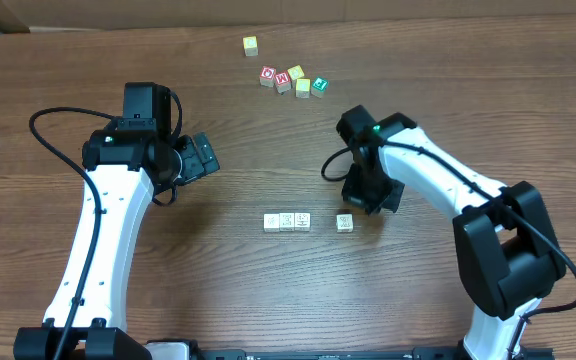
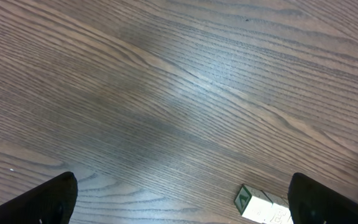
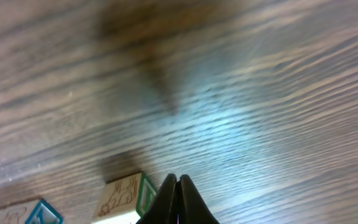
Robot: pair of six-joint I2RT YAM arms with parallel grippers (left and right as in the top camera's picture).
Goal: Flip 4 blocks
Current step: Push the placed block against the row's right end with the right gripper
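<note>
blocks (image 1: pixel 307 221): four pale cubes mid-table, three touching in a row, one apart to the right.
right gripper (image 3: pixel 176 198): pinched together on nothing, just beside that lone cube.
left gripper (image 2: pixel 179 199): wide apart, idle.
progress: we can't tell how many are flipped.

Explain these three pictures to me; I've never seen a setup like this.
Two white robot arms sit at a wooden table, each ending in a two-finger gripper. The last picture looks down from above; the other two come from cameras on each wrist. The left gripper is open and empty, its dark fingertips at the picture's lower corners. The right gripper is shut on nothing, beside a pale block. Four pale blocks lie in a row mid-table, one a little apart. Farther back sit a cluster of coloured cubes and a lone yellow cube.
</note>
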